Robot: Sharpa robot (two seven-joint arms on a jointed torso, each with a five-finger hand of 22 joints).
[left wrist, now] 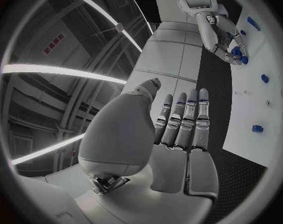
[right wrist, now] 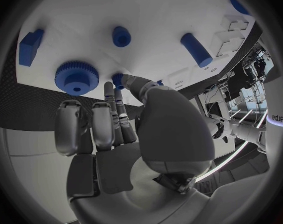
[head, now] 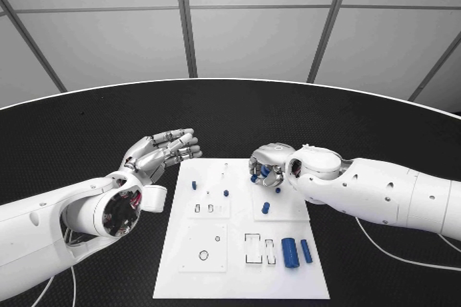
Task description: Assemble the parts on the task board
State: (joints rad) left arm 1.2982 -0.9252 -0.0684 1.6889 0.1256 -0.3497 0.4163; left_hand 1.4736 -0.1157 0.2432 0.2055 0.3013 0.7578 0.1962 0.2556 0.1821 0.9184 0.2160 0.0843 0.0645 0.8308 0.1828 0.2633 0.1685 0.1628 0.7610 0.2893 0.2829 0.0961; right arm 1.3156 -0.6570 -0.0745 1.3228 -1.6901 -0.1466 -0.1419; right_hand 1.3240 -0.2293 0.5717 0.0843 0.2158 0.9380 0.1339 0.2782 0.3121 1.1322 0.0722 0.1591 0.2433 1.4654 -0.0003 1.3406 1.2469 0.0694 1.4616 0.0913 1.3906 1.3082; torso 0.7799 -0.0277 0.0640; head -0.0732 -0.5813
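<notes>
Black table (head: pixel 86 127): round-edged, dark and finely textured, bearing everything listed below.

White board (head: pixel 240 267): long plate at the middle of the table, between the two arms. Shallow raised blocks and cut-outs across it: an oval hole and a small hole on the near left panel, rectangular slots at near centre, small slots on the middle left panel. Far right part hidden under the right hand; exact shapes of the smaller recesses too small to tell.

Right hand (head: pixel 267 167): over the far right part of the board, fingers curled downward. From the right wrist camera, thumb and a fingertip closed on a small blue piece (right wrist: pixel 118 79) just beside the gear; most of that piece covered by the fingers, shape not made out. Other fingers loosely bent.

Left hand (head: pixel 163 152): raised above the table just off the board's far left edge, fingers straight, close side by side, nothing held. Palm bare in the left wrist camera.

Blue gear (right wrist: pixel 76 77): toothed wheel on the board, near the right hand's fingers; mostly hidden from the head camera.

Two blue cylinders (head: pixel 289 252): lying side by side at the near right of the board, the thicker one nearer the slots, the thinner one (head: pixel 306 250) outside it.

Blue block (right wrist: pixel 30 47): squarish, at the board's edge.

Blue pegs (head: pixel 194 185): small, standing at the board's far left and centre; detail too fine to read.
</notes>
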